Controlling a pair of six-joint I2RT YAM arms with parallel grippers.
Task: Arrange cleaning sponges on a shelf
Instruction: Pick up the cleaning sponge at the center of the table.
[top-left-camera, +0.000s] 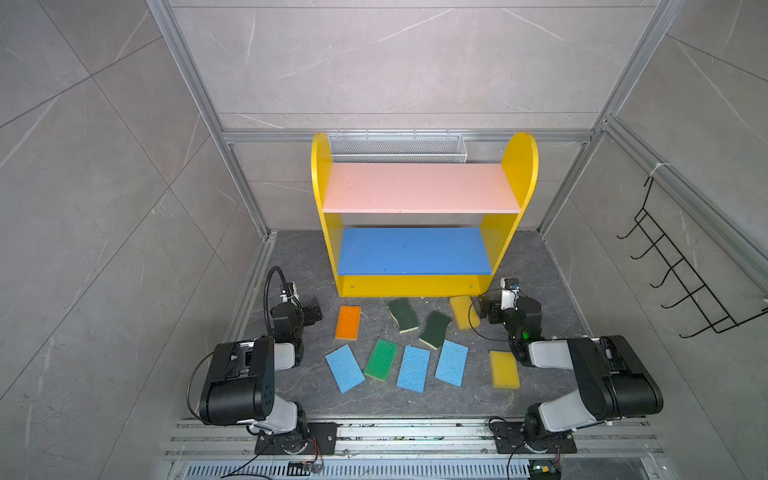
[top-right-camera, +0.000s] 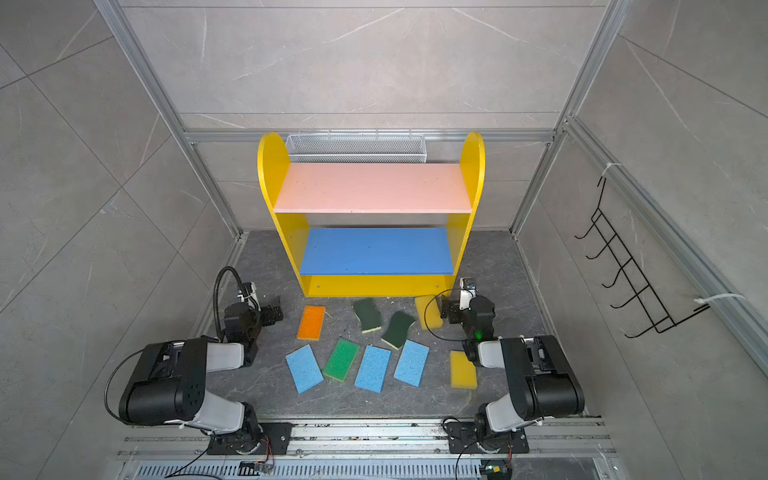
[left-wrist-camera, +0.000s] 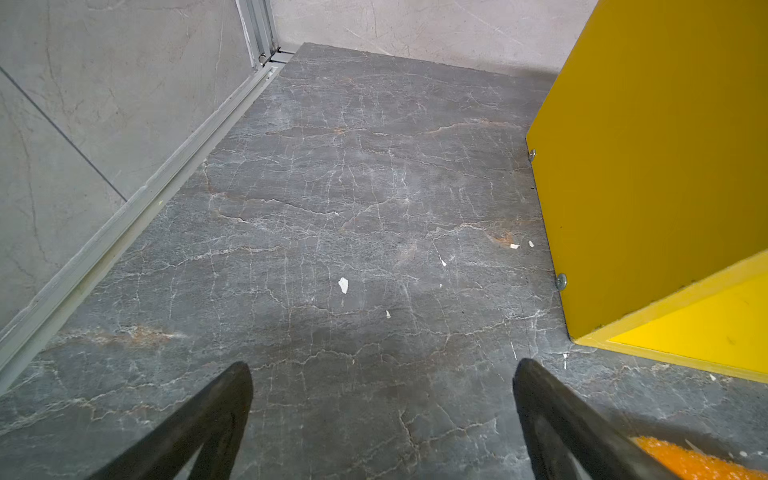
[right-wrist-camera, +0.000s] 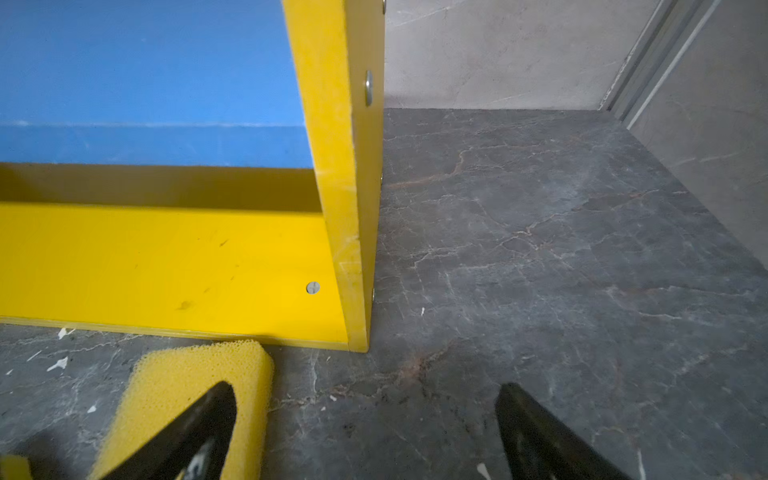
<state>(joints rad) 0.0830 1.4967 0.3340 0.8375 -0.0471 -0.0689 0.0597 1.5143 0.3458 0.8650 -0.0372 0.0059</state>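
The claw fingers themselves sit closest to my lenses. My left claw (left-wrist-camera: 383, 365) stands wide, with only bare stone floor (left-wrist-camera: 332, 208) between its fingers (left-wrist-camera: 216, 415). A corner of the orange sponge (left-wrist-camera: 698, 461) shows just outside one finger, and a front corner of the shelf (left-wrist-camera: 644, 187) stands near ahead.

My right claw (right-wrist-camera: 365, 388) is spread just as wide and holds nothing. One of its fingers hangs over the end of a yellow sponge (right-wrist-camera: 174, 386), and I cannot tell whether they touch. That sponge's far end lies just beside the shelf's yellow base, near the side panel.

Moving out to both top views, I see each claw low over the floor near a front corner of the shelf, the left one by the orange sponge and the right one by the yellow. All nine sponges lie flat on the floor in front of the shelf. Two dark green sponges (top-left-camera: 403, 315) lie tilted between the orange and yellow ones. Nearer the arm bases lie three blue sponges (top-left-camera: 345, 368), with a bright green sponge (top-left-camera: 381, 359) between the first and second of them. A second yellow sponge (top-left-camera: 504, 369) lies beside my right arm.

The shelf stands upright beyond them, its pink board (top-left-camera: 419, 187) above its blue board (top-left-camera: 413, 251). A mesh basket (top-left-camera: 395, 147) hangs on the wall behind it, and a hook rack (top-left-camera: 685, 282) is fixed to the right wall.
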